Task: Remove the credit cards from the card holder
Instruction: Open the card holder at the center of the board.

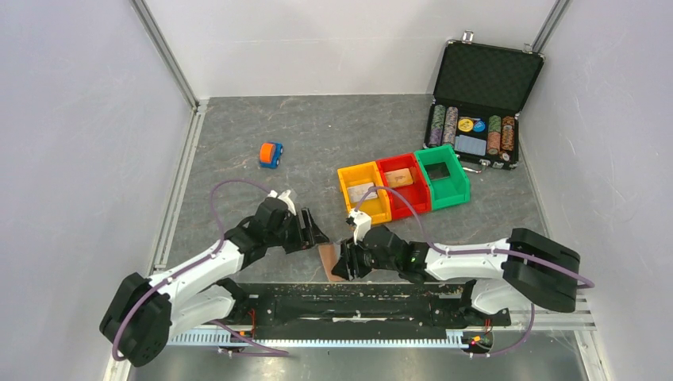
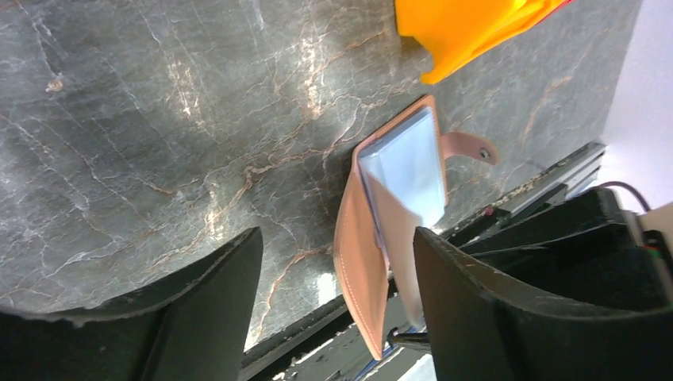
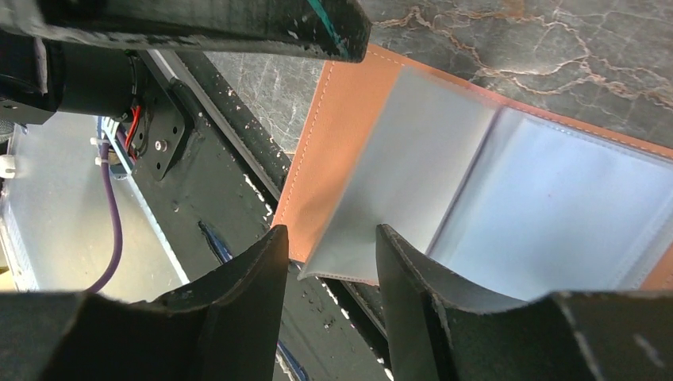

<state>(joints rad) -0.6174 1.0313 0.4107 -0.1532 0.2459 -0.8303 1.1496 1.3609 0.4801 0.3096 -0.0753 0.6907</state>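
The reddish-brown card holder [image 1: 326, 259] lies open at the table's near edge, between my two grippers. In the left wrist view it [image 2: 359, 254] stands partly folded, its clear pockets [image 2: 409, 171] showing no card. My left gripper [image 1: 311, 232] [image 2: 337, 238] is open just left of it, touching nothing. My right gripper [image 1: 344, 263] [image 3: 332, 234] is partly open at the holder's near edge [image 3: 333, 143], and a clear pocket page [image 3: 397, 182] hangs between its jaws. A yellow-orange card [image 1: 399, 178] lies in the red bin and a pale card [image 1: 361, 193] in the yellow bin.
Yellow [image 1: 351, 175], red [image 1: 418, 194] and green [image 1: 456, 184] bins stand in a row behind the right gripper. The yellow bin [image 2: 468, 28] also shows in the left wrist view. An open black chip case [image 1: 484, 79] sits at the back right. A small orange-and-blue toy car [image 1: 271, 155] sits at the left.
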